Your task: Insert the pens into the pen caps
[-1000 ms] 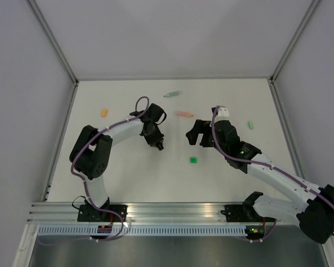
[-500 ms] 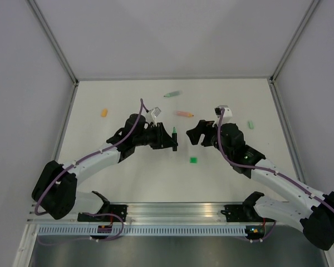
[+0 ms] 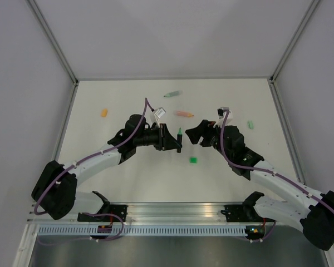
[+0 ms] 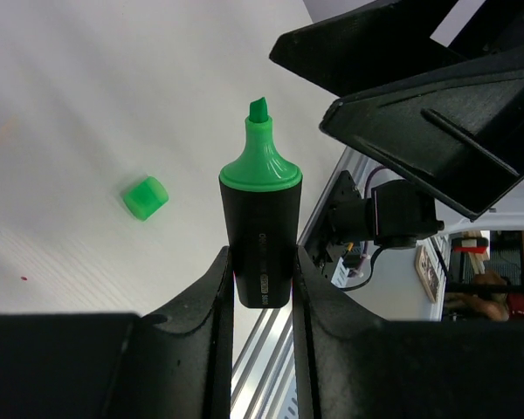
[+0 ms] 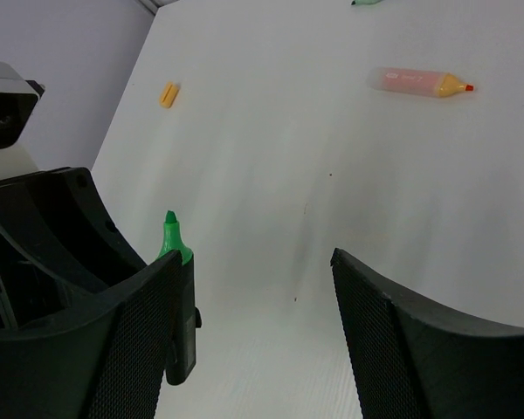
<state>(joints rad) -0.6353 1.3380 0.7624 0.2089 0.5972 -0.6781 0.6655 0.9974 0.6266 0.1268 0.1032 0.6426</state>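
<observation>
My left gripper (image 3: 178, 140) is shut on the black pen with the bright green tip (image 4: 262, 218), tip pointing away from the wrist. It holds the pen off the table, right next to my right gripper (image 3: 196, 133). The right gripper (image 5: 258, 297) is open and empty, and the pen (image 5: 178, 288) shows just beside its left finger. The bright green cap (image 3: 193, 160) lies on the table below both grippers and also shows in the left wrist view (image 4: 145, 197). The salmon orange pen (image 3: 183, 113) and the mint green pen (image 3: 171, 94) lie farther back. The orange cap (image 3: 104, 112) is at far left, the mint cap (image 3: 250, 124) at right.
The white table (image 3: 128, 178) is fenced by grey walls on three sides. An aluminium rail (image 3: 172, 212) with the arm bases runs along the near edge. The salmon pen (image 5: 419, 82) and orange cap (image 5: 168, 94) show in the right wrist view.
The left arm has stretched to the right and carried the black-and-green pen up to the right gripper. The right gripper has shifted slightly and stays open.
</observation>
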